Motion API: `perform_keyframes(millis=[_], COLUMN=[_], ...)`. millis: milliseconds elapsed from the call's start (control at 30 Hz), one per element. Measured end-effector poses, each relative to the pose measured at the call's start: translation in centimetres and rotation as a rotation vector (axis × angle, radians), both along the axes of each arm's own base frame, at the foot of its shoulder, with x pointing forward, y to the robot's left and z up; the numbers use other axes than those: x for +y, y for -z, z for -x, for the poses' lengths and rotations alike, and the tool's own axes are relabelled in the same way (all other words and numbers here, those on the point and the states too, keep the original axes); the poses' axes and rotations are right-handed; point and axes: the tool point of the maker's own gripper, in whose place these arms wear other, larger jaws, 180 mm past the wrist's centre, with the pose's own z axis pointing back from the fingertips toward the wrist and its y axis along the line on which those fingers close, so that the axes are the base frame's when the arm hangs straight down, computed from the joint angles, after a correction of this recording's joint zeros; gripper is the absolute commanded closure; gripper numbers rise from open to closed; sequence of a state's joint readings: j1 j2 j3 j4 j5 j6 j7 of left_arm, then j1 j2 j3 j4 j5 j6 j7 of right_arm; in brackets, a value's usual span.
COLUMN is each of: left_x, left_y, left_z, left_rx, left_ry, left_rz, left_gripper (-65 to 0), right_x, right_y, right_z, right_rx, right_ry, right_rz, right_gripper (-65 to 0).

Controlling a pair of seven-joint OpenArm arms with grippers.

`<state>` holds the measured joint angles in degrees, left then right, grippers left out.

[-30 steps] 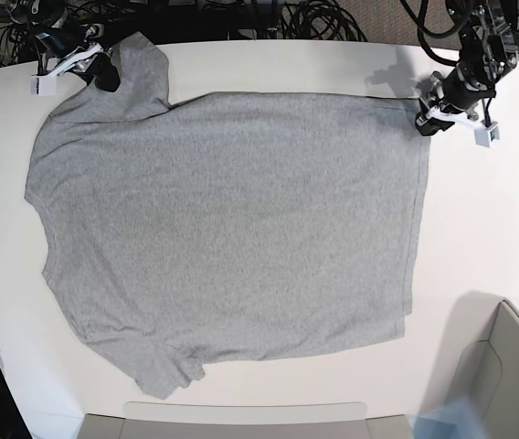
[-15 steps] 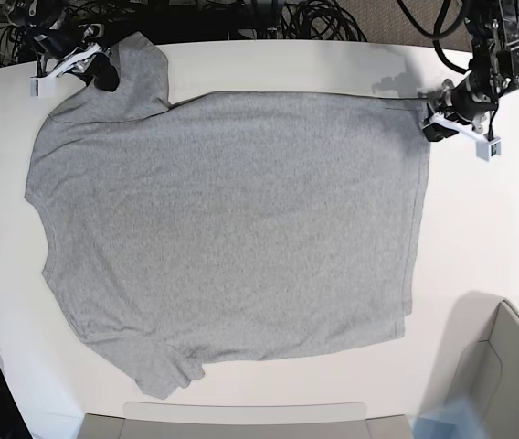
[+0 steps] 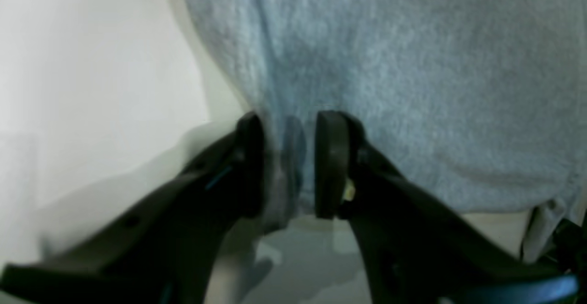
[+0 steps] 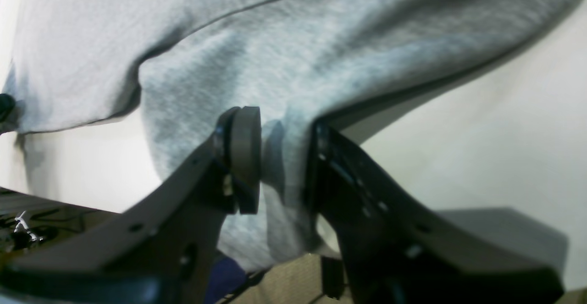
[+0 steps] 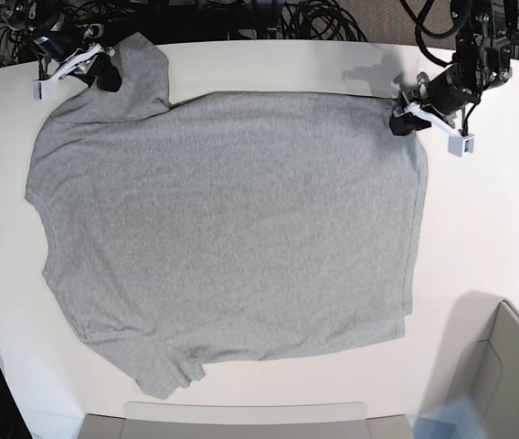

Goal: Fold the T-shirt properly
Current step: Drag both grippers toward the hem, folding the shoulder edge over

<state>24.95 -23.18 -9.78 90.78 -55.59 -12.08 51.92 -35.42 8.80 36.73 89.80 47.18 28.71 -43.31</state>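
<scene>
The heather-grey T-shirt (image 5: 223, 219) lies spread flat on the white table (image 5: 488, 229), plain side up, its hem toward the right. My left gripper (image 5: 404, 121) is at the far right hem corner. In the left wrist view, my left gripper (image 3: 289, 129) has its pads still partly open around the T-shirt's edge. My right gripper (image 5: 104, 71) sits at the far left sleeve. In the right wrist view, my right gripper (image 4: 282, 129) is still partly open around the T-shirt's edge.
A grey bin (image 5: 506, 366) stands at the front right corner. A flat grey tray edge (image 5: 241, 416) runs along the front of the table. Black cables (image 5: 305, 18) lie behind the table's far edge.
My left gripper has moved left onto the hem corner and its jaws have narrowed around the cloth. The right gripper has stayed put on the sleeve.
</scene>
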Motion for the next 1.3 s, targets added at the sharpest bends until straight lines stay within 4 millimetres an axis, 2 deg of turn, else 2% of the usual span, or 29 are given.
perform_keyframes(millis=[100,133,267,433,700,767,867,1000,1300], left_x=[0.0,0.0,0.0,-0.3,2.6,2.9,3.3,3.7,3.0], left_y=[0.3,0.3,0.3,0.0,-1.5,-1.6,-2.2,-4.0,-4.4], left_z=[0.7,0.7,1.0,2.0,3.3,3.5,3.4,2.2,0.4], left_rx=[0.011,0.008,0.012,0.014,0.005,0.017,0.022,-0.043,-0.061], left_ry=[-0.004,-0.007,-0.008,-0.002,-0.093,-0.088,-0.095,-0.111,-0.108], left_rz=[0.002,0.006,0.007,0.003,-0.054,-0.062,-0.076,-0.094,-0.071], left_gripper=[0.0,0.0,0.0,0.0,0.0,0.0,0.0,0.0,0.0], right_x=[1.9,2.4,2.2,1.1,-3.4,-4.0,-4.0,-3.8,-5.0], right_y=[0.4,0.5,0.5,0.0,-1.3,-1.9,-3.2,-4.6,-5.3], right_z=[0.1,0.2,0.8,2.0,3.6,3.9,3.4,2.2,-0.6], right_rx=[0.009,0.016,0.027,0.056,0.109,0.112,0.077,0.029,-0.010], right_ry=[-0.045,-0.058,-0.060,-0.112,-0.073,-0.064,-0.068,-0.085,-0.127], right_rz=[-0.031,-0.038,-0.040,0.021,0.179,0.202,0.212,0.235,0.347], right_gripper=[-4.0,0.0,0.0,0.0,0.0,0.0,0.0,0.0,0.0])
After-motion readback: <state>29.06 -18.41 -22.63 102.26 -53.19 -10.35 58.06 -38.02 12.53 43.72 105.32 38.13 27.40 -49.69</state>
